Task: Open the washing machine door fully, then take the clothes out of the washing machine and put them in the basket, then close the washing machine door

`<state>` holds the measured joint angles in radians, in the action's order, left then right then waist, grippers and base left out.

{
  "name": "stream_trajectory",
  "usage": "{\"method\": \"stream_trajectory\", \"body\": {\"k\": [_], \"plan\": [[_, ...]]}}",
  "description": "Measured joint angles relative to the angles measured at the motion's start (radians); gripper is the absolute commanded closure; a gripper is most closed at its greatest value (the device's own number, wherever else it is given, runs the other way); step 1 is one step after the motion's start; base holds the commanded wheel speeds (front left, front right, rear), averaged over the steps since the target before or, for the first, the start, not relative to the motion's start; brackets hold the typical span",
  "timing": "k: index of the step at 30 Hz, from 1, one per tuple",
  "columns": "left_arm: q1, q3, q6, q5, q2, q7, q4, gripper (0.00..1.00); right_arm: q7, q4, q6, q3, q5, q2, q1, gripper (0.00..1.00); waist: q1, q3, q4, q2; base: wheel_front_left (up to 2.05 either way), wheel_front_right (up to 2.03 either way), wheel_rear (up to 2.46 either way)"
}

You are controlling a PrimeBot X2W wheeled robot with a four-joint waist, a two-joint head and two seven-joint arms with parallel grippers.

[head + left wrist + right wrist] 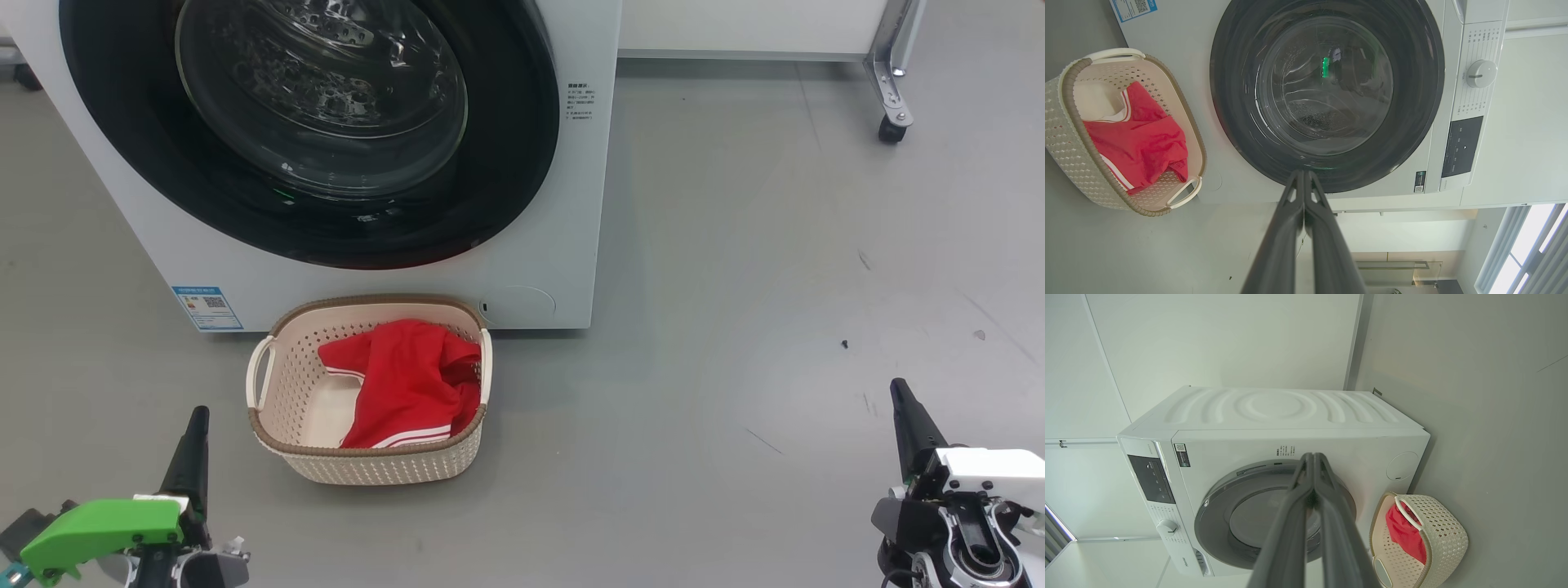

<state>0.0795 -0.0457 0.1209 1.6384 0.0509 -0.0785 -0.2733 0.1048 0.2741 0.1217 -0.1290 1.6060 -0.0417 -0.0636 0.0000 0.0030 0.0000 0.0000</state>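
Grey floor (pixel 735 245), white walls (pixel 1229 335) — clothes (pixel 400 384) in basket (pixel 384 467) ahead, between both clenched, empty jaws — nearer the left.

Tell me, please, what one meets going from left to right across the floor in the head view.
left gripper, shut → basket holding the clothes → right gripper, shut

Clothes (pixel 404 382) in basket (pixel 367 467), just before washing machine (pixel 539 269).
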Motion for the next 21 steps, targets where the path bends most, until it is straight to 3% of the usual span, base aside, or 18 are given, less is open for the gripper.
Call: {"method": "stream_trajectory", "body": {"k": [21], "plan": [[0.000,-0.002,0.000,0.000,0.000,-0.001,0.000,1.00,0.000,0.000,0.000,0.000,0.000,0.000,0.000,1.00,0.0000,0.000,0.000,0.0000,0.00,0.00,0.00]]}}
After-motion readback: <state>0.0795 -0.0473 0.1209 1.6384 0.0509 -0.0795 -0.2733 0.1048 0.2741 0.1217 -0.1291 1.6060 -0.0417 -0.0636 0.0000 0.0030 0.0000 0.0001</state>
